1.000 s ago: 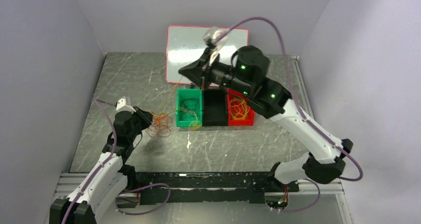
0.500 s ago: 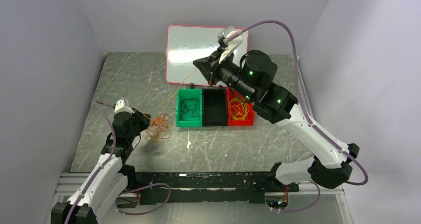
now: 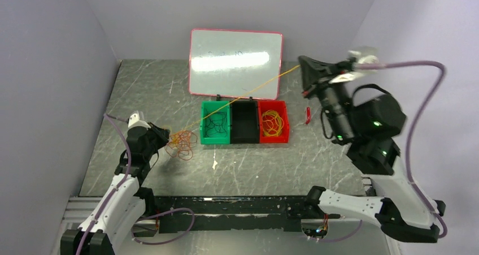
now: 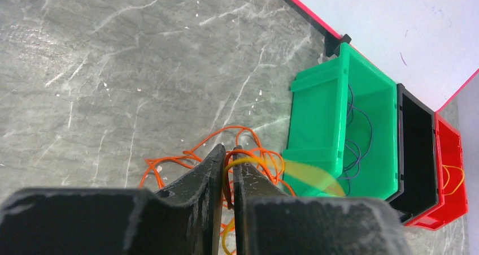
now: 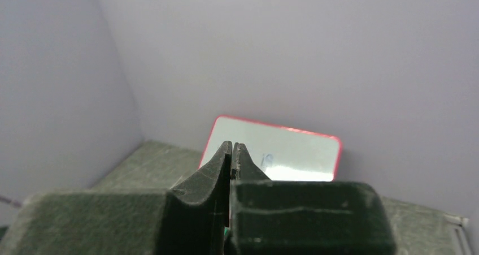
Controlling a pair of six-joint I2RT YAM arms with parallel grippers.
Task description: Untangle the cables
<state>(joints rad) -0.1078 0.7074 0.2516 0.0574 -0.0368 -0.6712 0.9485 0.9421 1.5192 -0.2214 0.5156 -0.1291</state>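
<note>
The left jaws pinched a tangled heap of thin orange cables (image 3: 182, 143) on the grey table (image 3: 254, 164); the right jaws, raised high, gripped one stretched yellow cable (image 3: 248, 94).

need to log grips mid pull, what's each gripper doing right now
left gripper: closed, pinching strands of the orange cable tangle
right gripper: closed, holding the taut yellow-orange cable that runs from that tangle
</note>
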